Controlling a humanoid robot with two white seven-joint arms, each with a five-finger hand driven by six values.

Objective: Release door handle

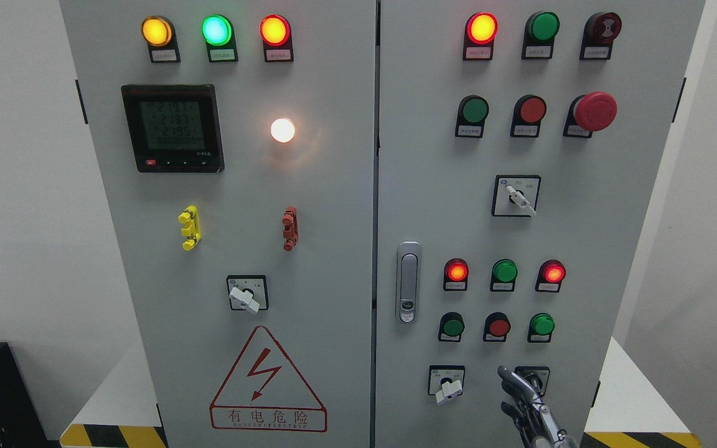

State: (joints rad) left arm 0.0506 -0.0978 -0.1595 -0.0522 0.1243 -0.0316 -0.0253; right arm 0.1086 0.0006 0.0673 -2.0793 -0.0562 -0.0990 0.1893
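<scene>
White walls are flanking a grey two-door control cabinet (309, 186). On its right door, the door handle (408, 282) is sitting upright near the centre seam, untouched. Well below and to the right, the right hand (523, 398) is rising from the bottom edge, fingers relaxed and holding nothing, covering a rotary switch (534, 375).

A silver, vertical door handle (408, 283) sits flush in its recess on the grey cabinet's right door (582, 218), close to the left edge by the central seam, with nothing touching it.
</scene>
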